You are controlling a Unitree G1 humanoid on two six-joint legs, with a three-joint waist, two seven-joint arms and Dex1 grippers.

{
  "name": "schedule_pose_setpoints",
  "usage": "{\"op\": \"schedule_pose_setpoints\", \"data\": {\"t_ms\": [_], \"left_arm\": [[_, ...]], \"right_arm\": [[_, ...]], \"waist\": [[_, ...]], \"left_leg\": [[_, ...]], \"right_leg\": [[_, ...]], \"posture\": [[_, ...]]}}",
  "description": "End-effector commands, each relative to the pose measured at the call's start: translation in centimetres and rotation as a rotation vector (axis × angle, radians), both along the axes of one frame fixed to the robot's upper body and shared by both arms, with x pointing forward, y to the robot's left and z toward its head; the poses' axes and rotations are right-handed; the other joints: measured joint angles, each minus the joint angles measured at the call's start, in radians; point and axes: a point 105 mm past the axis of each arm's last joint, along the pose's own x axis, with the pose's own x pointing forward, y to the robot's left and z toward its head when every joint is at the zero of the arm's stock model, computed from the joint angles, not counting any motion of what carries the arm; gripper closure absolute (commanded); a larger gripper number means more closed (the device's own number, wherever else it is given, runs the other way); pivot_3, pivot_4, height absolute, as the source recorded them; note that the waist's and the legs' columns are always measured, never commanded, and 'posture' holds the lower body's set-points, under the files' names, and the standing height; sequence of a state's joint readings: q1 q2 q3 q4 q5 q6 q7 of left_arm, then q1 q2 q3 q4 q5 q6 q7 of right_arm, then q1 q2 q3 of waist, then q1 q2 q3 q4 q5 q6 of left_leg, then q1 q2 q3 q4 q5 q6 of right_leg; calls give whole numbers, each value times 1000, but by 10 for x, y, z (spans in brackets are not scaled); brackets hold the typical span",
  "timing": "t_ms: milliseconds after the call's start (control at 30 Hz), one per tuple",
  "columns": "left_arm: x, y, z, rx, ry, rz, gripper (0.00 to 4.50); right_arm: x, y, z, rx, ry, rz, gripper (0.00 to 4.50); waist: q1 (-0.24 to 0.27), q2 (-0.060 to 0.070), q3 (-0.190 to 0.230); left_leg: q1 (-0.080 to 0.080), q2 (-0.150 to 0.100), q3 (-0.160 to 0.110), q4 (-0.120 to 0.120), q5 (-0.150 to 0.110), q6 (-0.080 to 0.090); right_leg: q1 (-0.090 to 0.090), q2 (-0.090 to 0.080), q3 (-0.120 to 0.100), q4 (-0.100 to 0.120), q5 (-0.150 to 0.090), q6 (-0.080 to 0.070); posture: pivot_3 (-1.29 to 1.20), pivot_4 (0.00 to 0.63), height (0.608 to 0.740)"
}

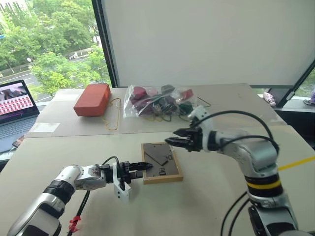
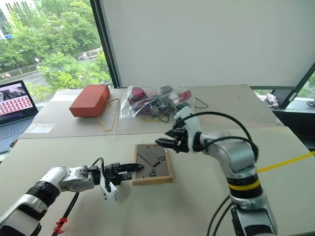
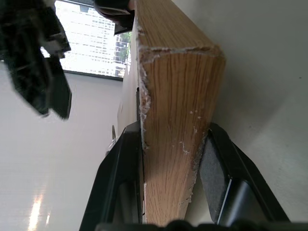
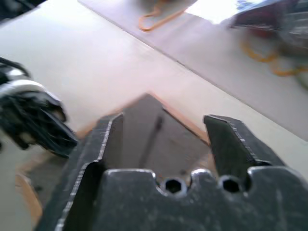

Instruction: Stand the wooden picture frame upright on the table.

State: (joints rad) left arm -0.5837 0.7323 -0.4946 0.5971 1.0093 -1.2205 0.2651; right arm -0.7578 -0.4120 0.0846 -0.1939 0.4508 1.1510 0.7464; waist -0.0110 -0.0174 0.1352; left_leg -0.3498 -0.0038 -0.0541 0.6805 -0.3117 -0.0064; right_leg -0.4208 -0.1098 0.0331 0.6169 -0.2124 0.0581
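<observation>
Left eye view: small rectangular light-wood picture frame (image 1: 161, 162) lying flat on pale beige matte counter (image 1: 197, 206), dark grey backing up, fold-out stand folded flat. Left pincer (image 1: 142, 167) clamped on frame's left edge, one black finger above, one below. Right pincer (image 1: 179, 137) raised over frame's far edge, jaws spread, grasping nothing. Farther back: orange-red brick-shaped block (image 1: 92, 99), clear plastic bag of mixed items (image 1: 160, 102), yellow cord (image 1: 114, 118), open laptop (image 1: 15, 105) at left. Left wrist view, unlike head views: raw wood grain and chipped corner, squeezed between both fingers (image 3: 120, 178). Right wrist view: parted fingers (image 4: 236, 144) framing frame's grey backing.
</observation>
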Motion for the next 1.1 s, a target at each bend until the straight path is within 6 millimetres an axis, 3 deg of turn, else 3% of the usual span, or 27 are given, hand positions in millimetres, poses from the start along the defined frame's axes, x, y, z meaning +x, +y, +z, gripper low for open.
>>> {"op": "schedule_pose_setpoints", "data": {"t_ms": [33, 167, 333, 467, 567, 633, 700, 933, 1033, 1100], "left_arm": [[-15, -3, -28, 81, 87, -37, 3389], [-15, -4, -27, 76, 87, -39, 3389], [-17, -5, -27, 67, 91, -37, 3389], [-17, -5, -27, 57, 95, -27, 3389], [-18, -4, -27, 55, 98, -20, 3389], [-19, -4, -28, 57, 103, -17, 3389], [-20, -4, -29, 58, 105, -16, 3389], [-19, -5, -29, 55, 105, -9, 3389], [-19, -4, -29, 56, 109, -7, 3389], [-18, -3, -29, 57, 110, -2, 3389]], "right_arm": [[3, 18, -4, 26, 121, 114, 60], [9, 20, -27, -30, 233, 165, 60], [1, 32, -47, -34, 333, 279, 60], [-13, 48, -32, 50, 344, 395, 60], [-14, 50, -1, 176, 299, 416, 60], [-18, 45, 14, 220, 260, 426, 60], [-22, 39, 16, 209, 235, 423, 60], [-22, 14, -14, 60, 214, 313, 60], [-5, -16, -32, -51, 191, 134, 60], [0, -37, -34, -96, 157, 51, 60]], "waist": [[0, 0, 0], [-1, 1, 0], [-4, 2, -1], [-6, 2, -1], [-6, 2, -1], [-7, 2, -1], [-5, 2, -1], [-6, 2, -1], [-3, 2, -1], [-3, 2, -1]], "left_leg": [[0, 0, 0, 0, 0, 0], [0, -1, 0, 0, 0, 0], [-1, -1, 0, 0, 0, 0], [0, -1, 0, 0, 0, 0], [-1, -1, 0, 0, 0, 0], [-2, -1, 0, 0, 0, 0], [-3, -1, -1, 0, 0, -1], [-4, -1, 0, 0, 0, 0], [-3, -1, 0, 0, 0, 0], [-3, -1, 0, 0, 0, 0]], "right_leg": [[0, 0, 0, 0, 0, 0], [0, -1, 0, 0, 0, 0], [-1, -1, 0, 0, 0, 0], [-1, -1, 0, 1, 0, 0], [-2, -1, 0, 1, 0, 0], [-3, -1, 0, 1, 0, 0], [-5, -1, -1, 2, 0, 0], [-5, -2, -1, 1, 0, 0], [-4, -2, -1, 1, 0, 0], [-3, -2, -1, 1, 0, 0]], "posture": [[0, 150, 740], [0, 150, 740], [0, 150, 740], [0, 150, 740], [0, 150, 740], [0, 150, 740], [0, 150, 740], [0, 150, 740], [0, 150, 740], [0, 150, 740]]}}
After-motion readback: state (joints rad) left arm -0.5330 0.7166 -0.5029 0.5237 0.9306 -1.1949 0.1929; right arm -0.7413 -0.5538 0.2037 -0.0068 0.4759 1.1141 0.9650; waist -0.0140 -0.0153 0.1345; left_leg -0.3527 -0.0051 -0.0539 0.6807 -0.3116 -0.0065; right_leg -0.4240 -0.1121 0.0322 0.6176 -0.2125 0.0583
